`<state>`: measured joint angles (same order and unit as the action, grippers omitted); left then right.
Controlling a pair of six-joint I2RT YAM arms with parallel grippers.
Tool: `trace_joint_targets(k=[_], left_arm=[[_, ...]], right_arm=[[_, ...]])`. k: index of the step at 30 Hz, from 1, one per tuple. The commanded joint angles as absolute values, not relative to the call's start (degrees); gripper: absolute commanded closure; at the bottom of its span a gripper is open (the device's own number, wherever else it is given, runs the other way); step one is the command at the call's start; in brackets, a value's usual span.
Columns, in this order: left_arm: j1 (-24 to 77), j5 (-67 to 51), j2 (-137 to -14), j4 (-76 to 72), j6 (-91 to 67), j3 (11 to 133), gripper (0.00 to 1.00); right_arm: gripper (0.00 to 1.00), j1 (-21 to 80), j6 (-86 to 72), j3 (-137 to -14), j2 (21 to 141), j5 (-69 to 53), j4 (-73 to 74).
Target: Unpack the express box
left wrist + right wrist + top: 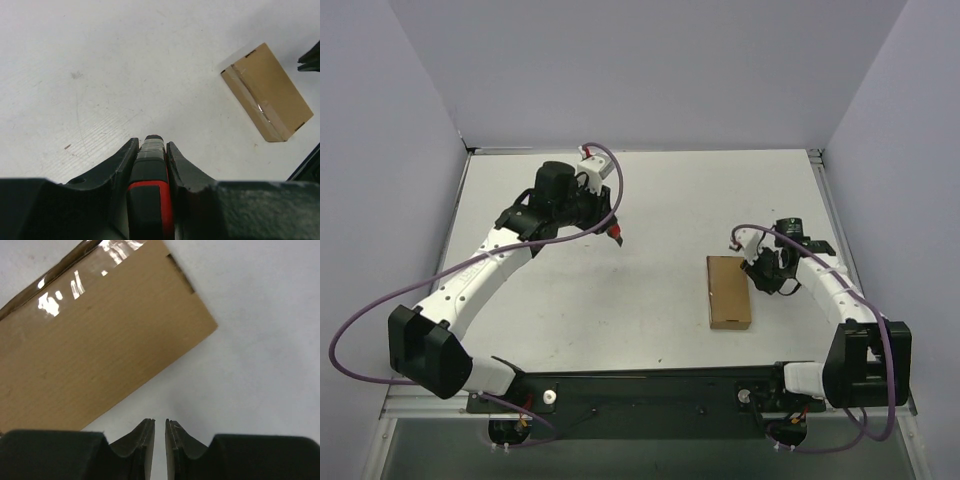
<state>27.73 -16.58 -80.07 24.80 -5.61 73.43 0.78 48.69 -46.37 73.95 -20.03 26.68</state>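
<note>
The brown cardboard box [729, 292] lies flat on the white table [660, 200], over on the right side and nearer the front edge than the back wall. Its flaps are down, and a strip of shiny clear tape runs along the top. The right gripper [767, 275] hangs just beside the box's right edge, near the far corner. From the right wrist view its jaws are drawn narrow, with only a thin slit between the fingertips [146, 426]. Nothing is in that slit and they are not touching the cardboard. The left gripper [605, 228] is well apart from the box, out over the left middle of the table. It is clamped on a red-and-black utility knife [150, 190], whose nose sticks out past the fingers.
</note>
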Motion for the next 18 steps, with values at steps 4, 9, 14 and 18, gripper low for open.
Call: trace_joint_targets(k=[4,9,14,18], left_arm=[[28.21,-10.37,-77.08,21.97,-7.29,72.68,1.00],[28.04,-8.79,-76.82,20.22,-7.12,72.16,1.00],[27.95,-12.20,-75.68,17.32,-5.28,69.36,1.00],[28.04,-19.58,-72.87,6.63,-4.74,63.74,1.00]], right_arm=[[0.83,14.21,58.26,-38.94,69.26,-20.39,34.19],[0.80,26.70,57.31,-41.04,73.02,-26.16,30.25],[0.79,30.15,51.35,-50.35,78.04,-29.26,26.89],[0.80,27.35,49.75,-55.54,77.96,-30.84,33.28]])
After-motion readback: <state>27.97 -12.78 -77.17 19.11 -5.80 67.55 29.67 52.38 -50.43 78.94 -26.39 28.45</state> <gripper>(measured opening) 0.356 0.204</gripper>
